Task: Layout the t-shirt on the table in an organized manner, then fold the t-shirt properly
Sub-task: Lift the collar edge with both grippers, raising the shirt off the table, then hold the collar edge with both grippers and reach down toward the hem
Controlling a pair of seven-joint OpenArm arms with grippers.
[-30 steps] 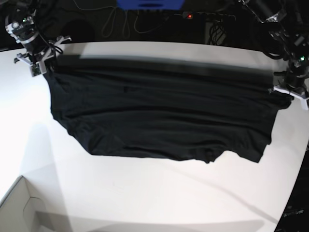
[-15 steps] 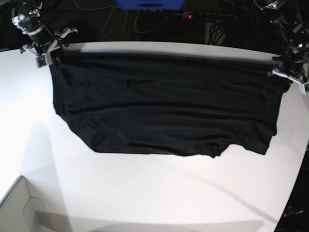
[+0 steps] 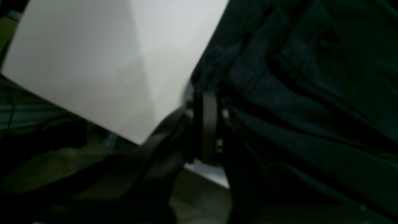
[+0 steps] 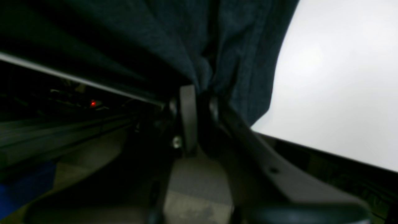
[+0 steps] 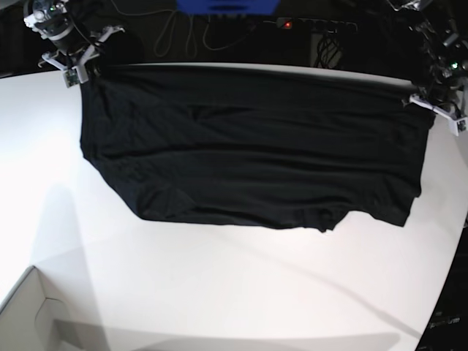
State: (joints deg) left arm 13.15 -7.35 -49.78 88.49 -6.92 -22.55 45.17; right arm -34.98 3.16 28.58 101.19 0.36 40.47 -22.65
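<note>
The black t-shirt [image 5: 248, 146] lies spread wide across the far half of the white table [image 5: 219, 292], its far edge pulled taut between both grippers. My right gripper [image 5: 79, 67] is at the shirt's far left corner. In the right wrist view its fingertips [image 4: 188, 102] stand close together with bunched t-shirt [image 4: 186, 37] cloth caught between them. My left gripper [image 5: 433, 102] is at the far right corner. The left wrist view shows the left gripper [image 3: 206, 93] shut on the t-shirt [image 3: 311, 77] edge. The near hem lies wavy and wrinkled.
A pale box corner [image 5: 29, 314] sits at the near left. Behind the table's far edge are cables, a power strip with a red light [image 5: 287, 24] and a blue object [image 5: 227, 6]. The table's curved edge [image 5: 457, 256] runs down the right side.
Both grippers have moved toward the table's far edge, dragging the shirt's far edge with them. The whole shirt has slid back and looks flatter.
</note>
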